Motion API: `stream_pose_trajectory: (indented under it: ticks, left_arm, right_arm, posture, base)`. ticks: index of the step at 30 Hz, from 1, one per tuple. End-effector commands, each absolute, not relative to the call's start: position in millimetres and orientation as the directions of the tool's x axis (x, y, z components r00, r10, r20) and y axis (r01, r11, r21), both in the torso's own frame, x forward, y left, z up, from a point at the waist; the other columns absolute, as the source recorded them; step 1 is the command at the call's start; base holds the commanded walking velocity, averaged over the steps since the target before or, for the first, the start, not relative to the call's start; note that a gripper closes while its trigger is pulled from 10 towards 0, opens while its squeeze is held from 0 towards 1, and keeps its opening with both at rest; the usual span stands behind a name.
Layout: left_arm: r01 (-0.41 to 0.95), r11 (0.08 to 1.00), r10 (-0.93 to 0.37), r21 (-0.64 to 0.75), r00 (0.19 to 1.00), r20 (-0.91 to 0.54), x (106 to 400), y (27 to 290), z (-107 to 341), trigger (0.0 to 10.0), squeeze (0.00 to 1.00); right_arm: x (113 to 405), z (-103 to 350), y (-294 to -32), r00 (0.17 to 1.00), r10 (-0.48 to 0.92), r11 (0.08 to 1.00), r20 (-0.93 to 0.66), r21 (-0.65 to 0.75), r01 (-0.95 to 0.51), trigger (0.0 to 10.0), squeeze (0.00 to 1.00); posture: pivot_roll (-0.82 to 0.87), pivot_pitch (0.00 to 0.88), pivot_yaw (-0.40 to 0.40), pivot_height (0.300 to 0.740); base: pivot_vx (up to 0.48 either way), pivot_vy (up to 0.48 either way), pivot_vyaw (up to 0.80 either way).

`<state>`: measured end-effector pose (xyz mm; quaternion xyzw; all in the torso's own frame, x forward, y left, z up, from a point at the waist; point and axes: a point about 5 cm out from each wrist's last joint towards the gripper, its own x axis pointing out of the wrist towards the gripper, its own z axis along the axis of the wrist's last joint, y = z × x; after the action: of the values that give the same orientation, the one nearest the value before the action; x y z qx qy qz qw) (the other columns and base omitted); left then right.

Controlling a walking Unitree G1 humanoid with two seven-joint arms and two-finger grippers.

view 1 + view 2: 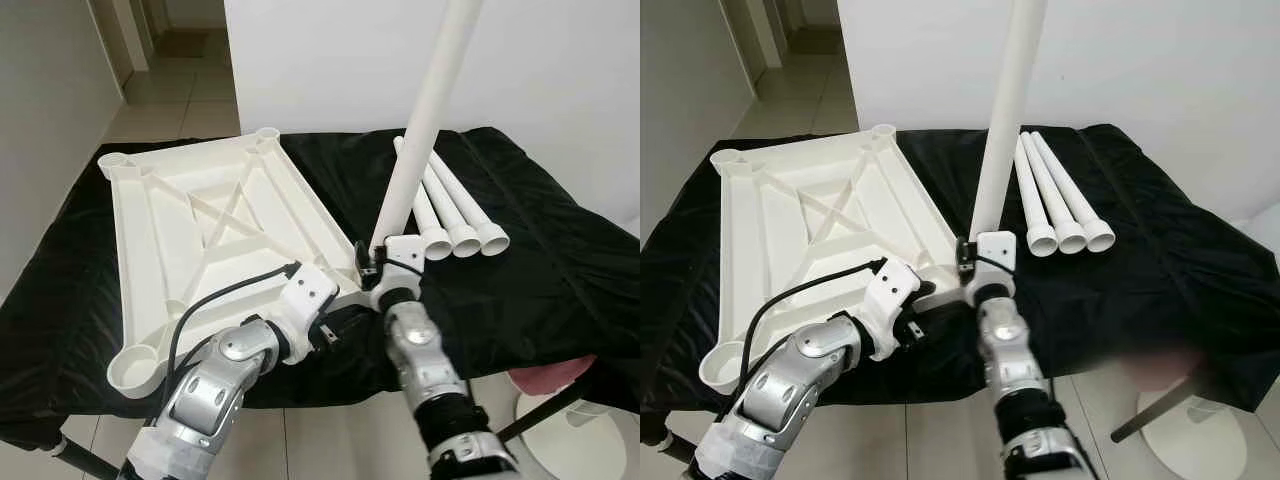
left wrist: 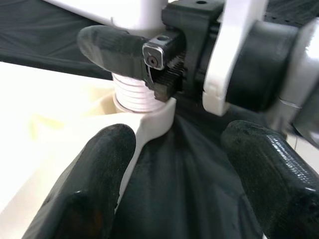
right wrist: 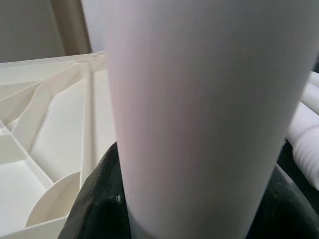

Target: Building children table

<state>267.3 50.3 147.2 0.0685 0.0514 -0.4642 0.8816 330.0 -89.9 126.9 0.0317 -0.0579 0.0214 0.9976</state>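
My right tool grips the leg, standing in the tabletop's near corner hole. My left tool waits open beside it. I should twist straight.

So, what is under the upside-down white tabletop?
The tabletop lies on a black cloth that spreads past its edges. The surface beneath the cloth is covered and cannot be seen.

Tabletop: white plastic, upside down, ribbed underside up, corner sockets. Leg: white tube, upright, threaded end at the near corner socket, clamped between the right fingers. Three spare legs: side by side beyond those fingers.
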Motion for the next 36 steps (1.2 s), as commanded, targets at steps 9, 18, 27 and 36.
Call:
stream_pose_trajectory:
  ticks: [9, 18, 27, 36]
  left_arm:
    - [0.792, 0.603, -0.777, 0.098, 0.611, -0.153, 272.3, 55.2, 147.4, 10.0, 0.0]
    - [0.788, 0.607, -0.775, 0.104, 0.615, -0.145, 274.5, 55.7, 150.4, 10.0, 0.0]
    - [0.79, 0.605, -0.777, 0.099, 0.613, -0.14, 273.8, 52.3, 150.0, 10.0, 0.0]
    - [0.795, 0.599, -0.783, 0.092, 0.606, -0.136, 273.1, 46.1, 149.4, 10.0, 0.0]
  right_arm:
    - [323.6, 117.7, -81.2, 0.997, 0.04, 0.993, 0.066, 0.11, -0.047, 10.0, 0.0]
    - [320.6, 134.7, -97.6, 0.975, 0.143, 0.979, 0.168, 0.122, -0.164, 10.0, 0.19]
    - [330.7, 139.7, -120.5, 0.891, 0.42, 0.907, 0.171, -0.046, -0.418, 10.0, 0.0]
    - [340.1, 137.2, -125.9, 0.803, 0.59, 0.803, 0.087, -0.169, -0.572, 10.0, 0.0]
  posture:
    - [-0.02, 0.0, 0.018, 0.74]
    - [-0.02, 0.0, 0.018, 0.74]
    - [-0.02, 0.0, 0.016, 0.74]
    - [-0.03, 0.0, 0.021, 0.74]
  base:
    - [0.0, 0.0, 0.0]
    - [0.0, 0.0, 0.0]
    - [0.0, 0.0, 0.0]
    - [0.0, 0.0, 0.0]
